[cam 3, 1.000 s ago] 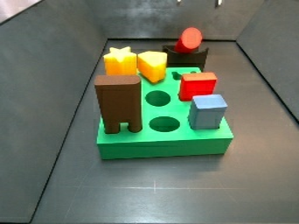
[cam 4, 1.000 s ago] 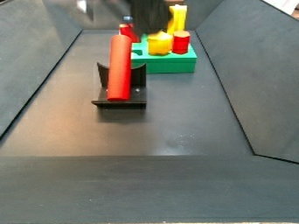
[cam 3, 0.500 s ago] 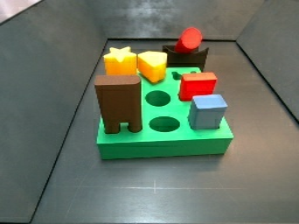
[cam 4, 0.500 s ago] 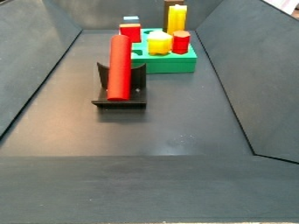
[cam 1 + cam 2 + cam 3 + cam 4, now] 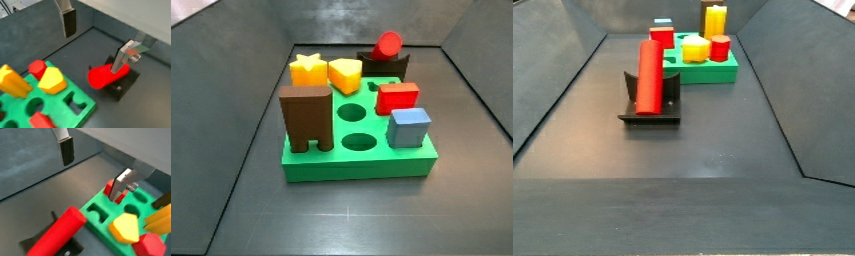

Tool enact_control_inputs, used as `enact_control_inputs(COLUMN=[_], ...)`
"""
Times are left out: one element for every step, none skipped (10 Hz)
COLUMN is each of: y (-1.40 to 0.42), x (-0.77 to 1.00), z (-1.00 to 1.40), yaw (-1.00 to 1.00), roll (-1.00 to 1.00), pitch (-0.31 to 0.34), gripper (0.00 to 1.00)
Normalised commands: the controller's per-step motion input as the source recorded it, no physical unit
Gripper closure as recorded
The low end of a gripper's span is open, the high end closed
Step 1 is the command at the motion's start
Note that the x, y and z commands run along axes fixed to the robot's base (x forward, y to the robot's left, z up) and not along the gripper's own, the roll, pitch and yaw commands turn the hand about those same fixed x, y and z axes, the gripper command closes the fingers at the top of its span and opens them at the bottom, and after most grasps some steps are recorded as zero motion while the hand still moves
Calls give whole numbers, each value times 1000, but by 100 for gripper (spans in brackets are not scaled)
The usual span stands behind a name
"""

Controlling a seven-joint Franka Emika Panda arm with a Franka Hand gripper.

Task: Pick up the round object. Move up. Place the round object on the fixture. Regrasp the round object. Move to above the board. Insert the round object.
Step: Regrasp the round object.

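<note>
The round object, a glossy red peg (image 5: 649,73), lies along the dark fixture (image 5: 651,113) with nothing holding it; it also shows end-on as the red peg (image 5: 388,44) on the fixture (image 5: 385,65) behind the green board (image 5: 358,160). In both wrist views my gripper (image 5: 95,42) (image 5: 93,169) hangs open, well above the peg (image 5: 107,76) (image 5: 60,230), and nothing is held between its fingers (image 5: 69,22). The gripper is out of both side views.
On the board (image 5: 711,72) stand a brown two-legged block (image 5: 305,118), a yellow star (image 5: 306,69), a yellow piece (image 5: 345,73), a red cube (image 5: 398,97) and a blue cube (image 5: 409,127). Sloping grey walls (image 5: 225,120) enclose the floor.
The gripper, visible at the top edge of both side views one second ago, has risen out of them. The peg stays on the fixture.
</note>
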Motion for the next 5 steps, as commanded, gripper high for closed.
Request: enact_control_inputs(y=[-16, -15, -23, -21, -25], x=[11, 10, 15, 27, 43], z=[5, 3, 4, -2, -8], yaw=[18, 20, 21, 24, 28], roll=[1000, 1000, 1000, 1000, 1000], pitch=[26, 30, 35, 45, 55], gripper=[0, 0, 0, 0, 0])
